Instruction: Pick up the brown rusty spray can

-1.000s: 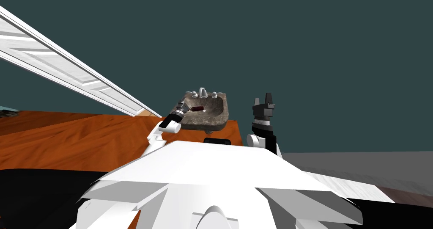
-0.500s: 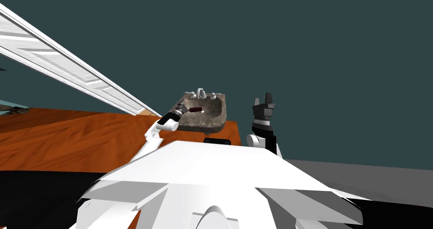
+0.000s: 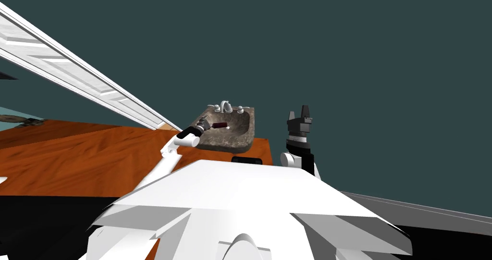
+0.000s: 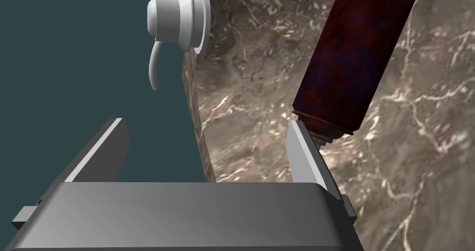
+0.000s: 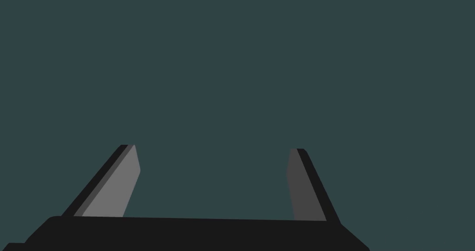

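A dark reddish-brown spray can [image 4: 357, 58] lies in a mottled stone basin [image 4: 259, 99]; in the head view the can [image 3: 219, 125] shows small inside the sink [image 3: 240, 134]. My left gripper [image 4: 206, 127] is open at the basin's rim, and one fingertip [image 4: 299, 144] touches the can's end while the other hangs outside the rim. Nothing sits between the fingers. My right gripper [image 5: 213, 157] is open and empty, raised to the right of the sink [image 3: 299, 120].
Grey tap handles and a spout [image 3: 227, 107] stand at the sink's back; one handle [image 4: 178, 21] is close beside my left hand. The sink stands free against an empty dark teal background. A white door [image 3: 77, 74] slants at left over an orange wooden floor [image 3: 86, 151].
The whole head view has drifted, so I have turned a little. My left arm has swung left in the view along with the sink, the gripper staying close to the can. The right arm has stayed put.
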Tool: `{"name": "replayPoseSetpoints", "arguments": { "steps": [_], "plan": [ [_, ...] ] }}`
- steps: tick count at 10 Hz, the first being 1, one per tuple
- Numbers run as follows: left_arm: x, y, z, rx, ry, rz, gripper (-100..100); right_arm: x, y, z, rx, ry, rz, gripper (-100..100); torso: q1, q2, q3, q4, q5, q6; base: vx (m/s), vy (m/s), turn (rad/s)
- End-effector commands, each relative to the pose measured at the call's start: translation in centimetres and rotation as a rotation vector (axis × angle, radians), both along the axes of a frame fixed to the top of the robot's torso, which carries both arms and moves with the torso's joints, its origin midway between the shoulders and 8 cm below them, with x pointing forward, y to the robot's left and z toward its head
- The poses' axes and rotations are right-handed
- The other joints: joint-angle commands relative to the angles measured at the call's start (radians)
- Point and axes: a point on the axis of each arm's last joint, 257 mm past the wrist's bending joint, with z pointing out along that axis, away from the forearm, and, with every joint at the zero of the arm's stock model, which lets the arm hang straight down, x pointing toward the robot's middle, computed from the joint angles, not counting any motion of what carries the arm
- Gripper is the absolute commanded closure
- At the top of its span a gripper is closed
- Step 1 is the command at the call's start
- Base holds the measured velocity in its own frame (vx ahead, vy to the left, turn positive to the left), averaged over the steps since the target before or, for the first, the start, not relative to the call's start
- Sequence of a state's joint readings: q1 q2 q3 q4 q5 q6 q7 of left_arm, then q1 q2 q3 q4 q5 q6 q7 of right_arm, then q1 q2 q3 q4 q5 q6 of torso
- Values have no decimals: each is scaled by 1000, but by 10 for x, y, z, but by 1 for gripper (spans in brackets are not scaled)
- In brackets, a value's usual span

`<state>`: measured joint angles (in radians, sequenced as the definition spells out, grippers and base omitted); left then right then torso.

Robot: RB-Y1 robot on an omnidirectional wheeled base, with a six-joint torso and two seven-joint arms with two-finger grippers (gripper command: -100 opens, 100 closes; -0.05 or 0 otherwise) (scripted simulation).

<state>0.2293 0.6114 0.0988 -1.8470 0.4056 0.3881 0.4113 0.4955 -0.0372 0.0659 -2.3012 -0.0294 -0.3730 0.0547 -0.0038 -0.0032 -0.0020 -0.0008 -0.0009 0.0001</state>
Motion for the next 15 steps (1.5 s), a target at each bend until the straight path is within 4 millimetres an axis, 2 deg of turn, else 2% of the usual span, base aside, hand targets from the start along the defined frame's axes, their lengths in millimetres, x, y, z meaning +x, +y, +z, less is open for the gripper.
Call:
{"name": "replayPoseSetpoints", "arguments": {
  "steps": [1, 3, 4, 6, 7, 12, 13, 15],
  "plan": [
    [-1, 10, -6, -4, 34, 16, -100, 0, 0, 0, 0, 0, 0, 0, 0, 0, 0, 0, 0, 0, 30, -69, 29],
    [-6, 45, -22, -18, 114, 73, -100, 0, 0, 0, 0, 0, 0, 0, 0, 0, 0, 0, 0, 0, 65, -95, 58],
    [-7, 45, -25, -18, 127, 76, -100, 0, 0, 0, 0, 0, 0, 0, -3, -2, -1, 0, -1, 0, 70, -100, 40],
    [-16, 79, -38, -34, 205, 135, -100, 0, 0, 0, 0, 0, 0, 0, -1, -1, -1, 0, 0, 0, 56, -100, 45],
    [-17, 80, -41, -34, 212, 139, -100, 0, 0, 0, 0, 0, 0, 0, -2, -1, -1, 0, -1, 0, 51, -79, 27],
    [-53, 151, -72, -89, 392, 288, -100, 0, 0, 0, 0, 0, 0, 0, -3, -3, -2, -1, -1, 0, 84, -115, 40],
    [-53, 151, -72, -89, 392, 288, -100, 0, 0, 0, 0, 0, 0, 0, -3, -3, -2, -1, -1, 0, 71, -71, 16],
    [-69, 169, -84, -117, 451, 335, -100, 0, 0, 0, 0, 0, 0, 0, 1, -2, -1, 0, 0, 0, 61, -55, 7]
  ]
}}
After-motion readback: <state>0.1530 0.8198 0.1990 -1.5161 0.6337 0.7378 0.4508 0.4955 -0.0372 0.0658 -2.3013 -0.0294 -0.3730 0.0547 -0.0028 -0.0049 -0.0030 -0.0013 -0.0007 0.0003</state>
